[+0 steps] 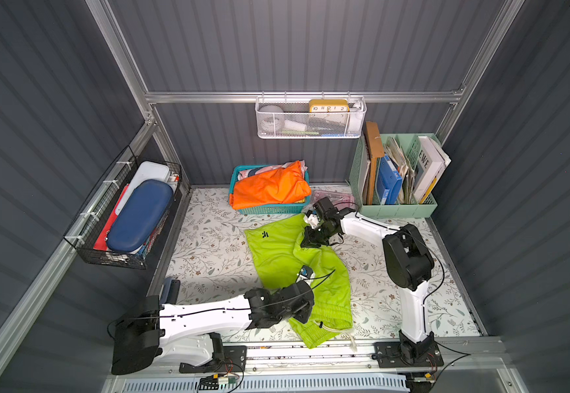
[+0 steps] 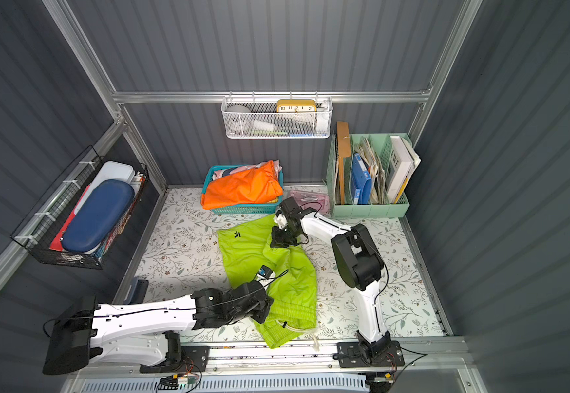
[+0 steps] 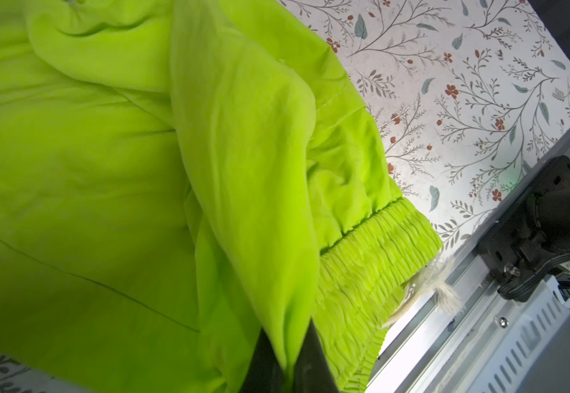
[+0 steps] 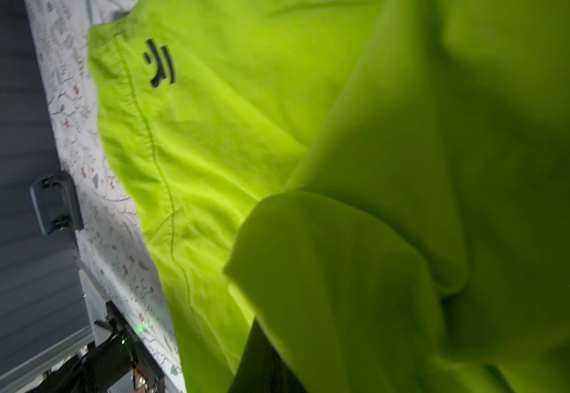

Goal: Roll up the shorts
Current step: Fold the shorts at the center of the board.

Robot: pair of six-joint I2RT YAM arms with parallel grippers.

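Shorts [image 1: 277, 262] lie at the middle of the table [image 1: 208, 245], partly folded over, with the waistband at 6 o'clock. The drawstring [image 1: 333, 328] trails onto the front rail. Left gripper [image 3: 287, 369] is pinched tight on a fold of the shorts near the waistband. Right gripper [image 1: 311, 240] is closed on raised leg fabric at their 12 o'clock edge. A basket [image 1: 266, 208] stands just beyond.

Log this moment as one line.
stage: shorts not yet rolled | left gripper: shut on shorts | right gripper: shut on shorts
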